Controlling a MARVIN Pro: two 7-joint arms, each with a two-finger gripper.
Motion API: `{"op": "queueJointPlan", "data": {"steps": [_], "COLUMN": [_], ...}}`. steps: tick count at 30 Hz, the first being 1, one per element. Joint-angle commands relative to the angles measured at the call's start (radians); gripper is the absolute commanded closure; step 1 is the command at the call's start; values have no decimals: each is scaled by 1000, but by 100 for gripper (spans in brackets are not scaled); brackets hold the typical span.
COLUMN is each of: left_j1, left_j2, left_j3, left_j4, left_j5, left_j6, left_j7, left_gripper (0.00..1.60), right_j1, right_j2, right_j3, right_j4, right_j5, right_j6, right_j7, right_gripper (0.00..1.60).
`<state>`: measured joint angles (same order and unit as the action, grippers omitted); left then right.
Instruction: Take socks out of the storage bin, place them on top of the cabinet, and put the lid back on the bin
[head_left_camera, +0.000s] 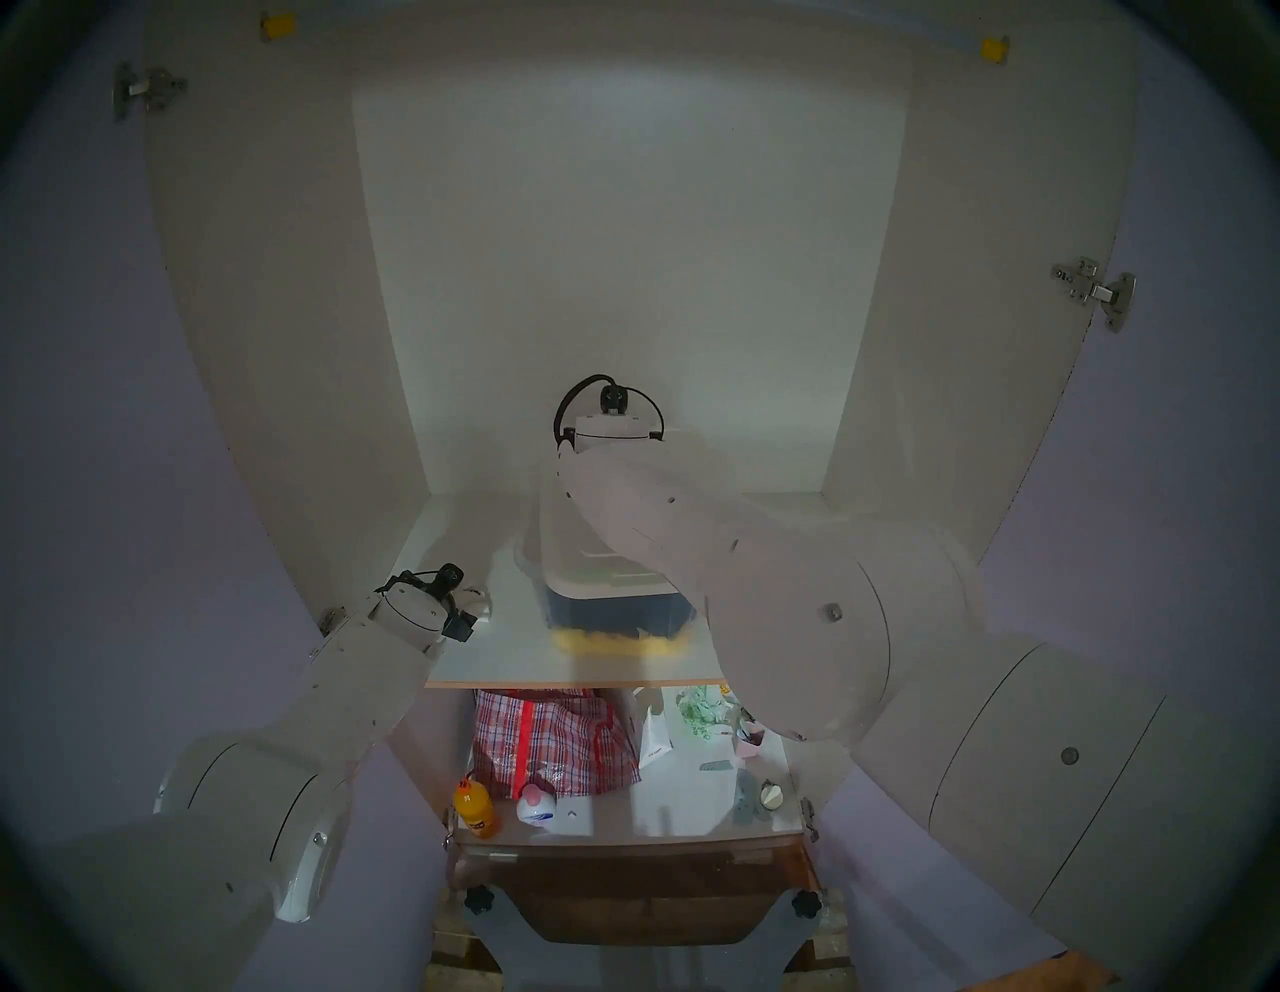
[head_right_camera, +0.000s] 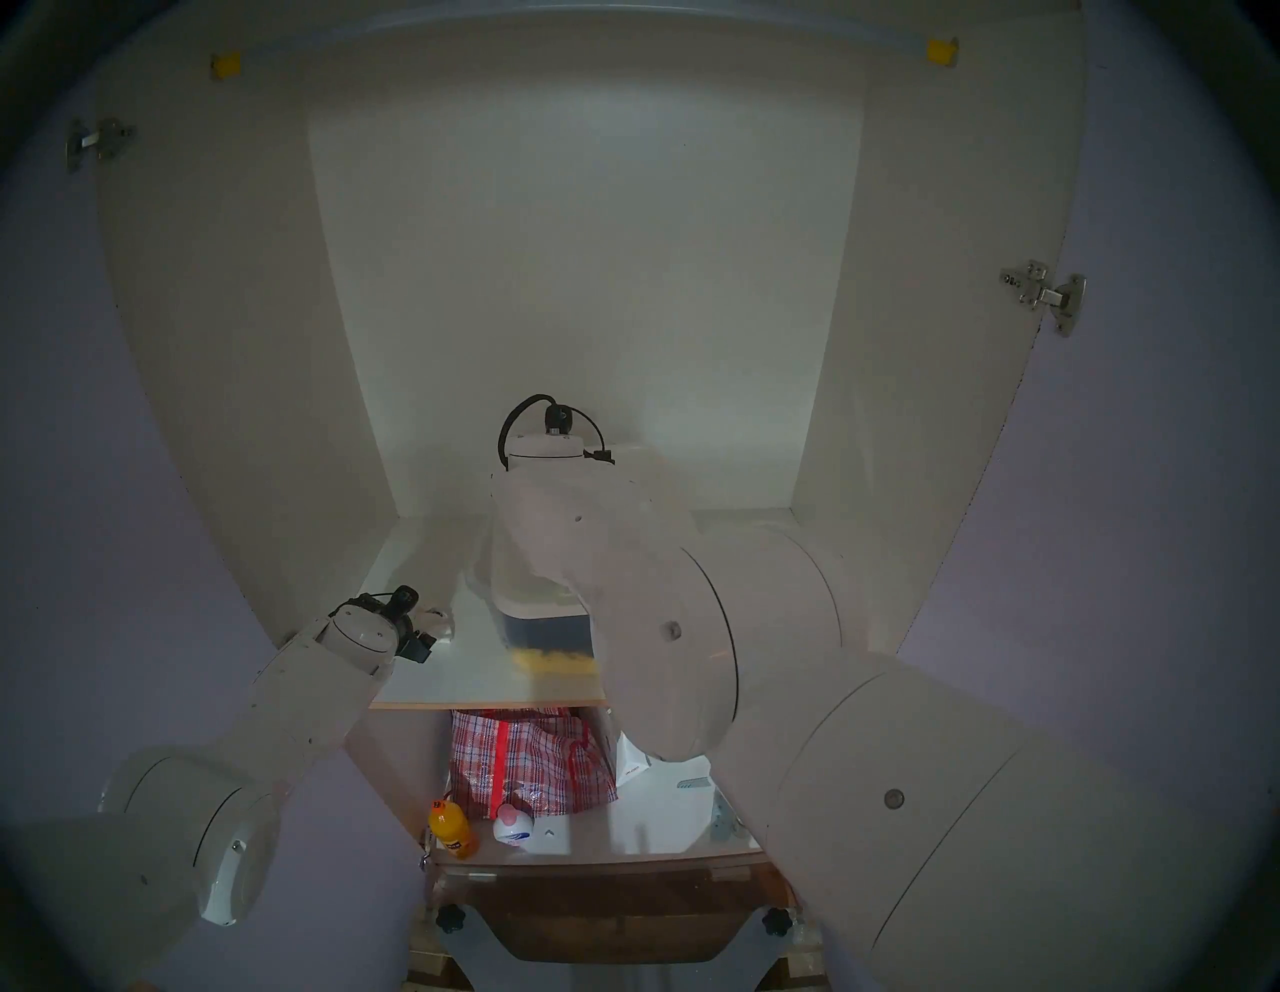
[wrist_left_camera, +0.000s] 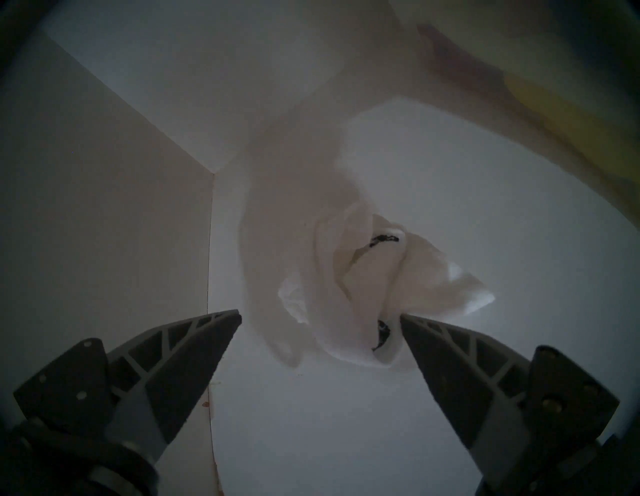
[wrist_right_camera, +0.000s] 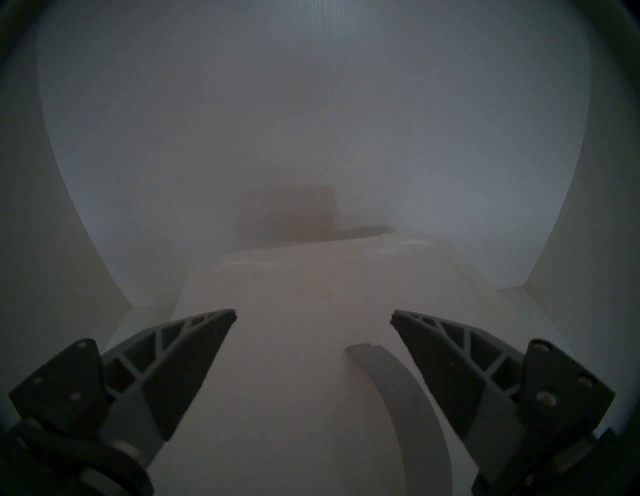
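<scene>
Our right pincer (wrist_right_camera: 313, 317) gapes empty over the lid (wrist_right_camera: 294, 363); left pincer (wrist_left_camera: 320, 317) gapes before the socks (wrist_left_camera: 363, 284), beside the cabinet (wrist_left_camera: 104, 225) wall.

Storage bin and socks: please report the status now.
Both grippers open: left gripper, right gripper. Socks on shelf, released. Lid on storage bin. Nothing blocking.

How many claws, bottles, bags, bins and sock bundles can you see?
Claws: 2, the left claw and the right claw
Bottles: 2, the orange bottle and the white bottle
Bags: 1, the checked bag
Bins: 1, the storage bin
Sock bundles: 1, the socks
Total: 7
</scene>
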<state>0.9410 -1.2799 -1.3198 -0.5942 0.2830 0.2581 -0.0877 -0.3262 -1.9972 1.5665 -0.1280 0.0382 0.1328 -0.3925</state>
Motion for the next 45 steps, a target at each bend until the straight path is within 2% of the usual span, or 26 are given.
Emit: {"op": "queueJointPlan", "data": {"steps": [1,15,18,29,36,38,45], "left_j1": [-33,-36,-34,-28,-23,-22,-21], "left_j2": [-2,0,2,6,9,9,9], "left_j3": [0,3,4,5,4,4,4], "left_j4": [-23,-32,-37,-50,-59,-62,-63], "left_j5": [1,3,3,2,2,2,2], "left_j6": [-8,-14,-17,-18,-15,-14,-14], "left_j7": [1,-3,-6,-12,-17,-18,-19], "left_gripper": [0,0,0,0,0,0,0], "right_j1": [36,0,-12,-5,-19,-11,-19], "right_j2": [3,85,106,145,146,155,169], "right_j3": [-12,-12,4,53,57,73,69], "right_j4": [-34,-33,-37,-18,-32,-27,-21], "right_j5": [-11,-5,9,36,36,53,46], "right_j6": [-37,-107,-136,-105,-147,-113,-111], "right_j7": [22,122,179,234,241,278,327], "right_gripper": [0,0,0,0,0,0,0]}}
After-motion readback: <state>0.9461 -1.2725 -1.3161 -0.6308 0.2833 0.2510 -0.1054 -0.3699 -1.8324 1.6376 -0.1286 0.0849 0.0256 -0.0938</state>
